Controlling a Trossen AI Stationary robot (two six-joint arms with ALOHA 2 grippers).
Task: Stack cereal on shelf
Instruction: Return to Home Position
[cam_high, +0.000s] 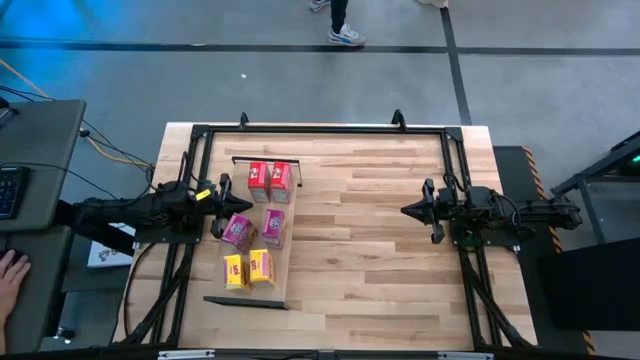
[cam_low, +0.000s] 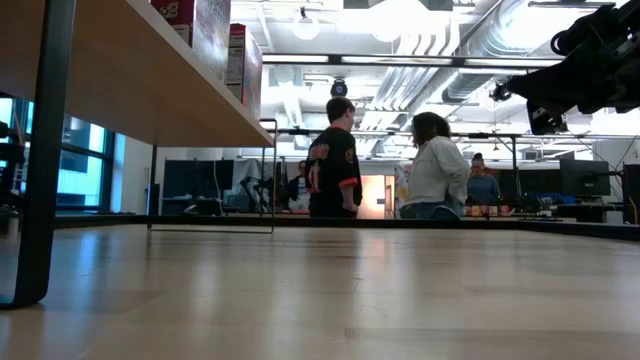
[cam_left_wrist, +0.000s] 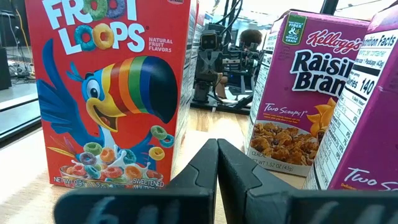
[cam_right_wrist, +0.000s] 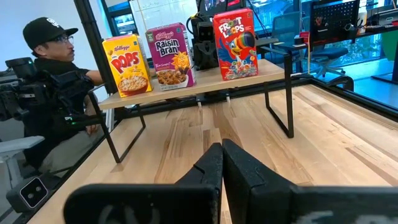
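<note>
High view shows the shelf (cam_high: 262, 293) standing on the left part of the tabletop (cam_high: 380, 260), with its long side parallel to the tabletop's left edge. Six cereal boxes stand on it in three pairs. Two red Froot Loops boxes (cam_high: 258, 181) are at one short end, two magenta Raisin Bran boxes (cam_high: 274, 226) are in the middle, and two yellow Pops boxes (cam_high: 261, 266) are at the other short end. The Raisin Bran box nearer to the tabletop's left edge is turned a little against its neighbour.

The left gripper (cam_high: 226, 197) is just beside the shelf's long edge, level with the gap between the red and the magenta pair. In the left wrist view its fingers (cam_left_wrist: 199, 168) are pressed together with nothing between them. The right gripper (cam_high: 408, 210) hangs over the right part of the tabletop, well apart from the shelf and pointing toward it. Its fingers (cam_right_wrist: 208, 168) also meet and hold nothing.

In the right wrist view a person in a dark cap (cam_right_wrist: 56, 62) sits beyond the shelf.
</note>
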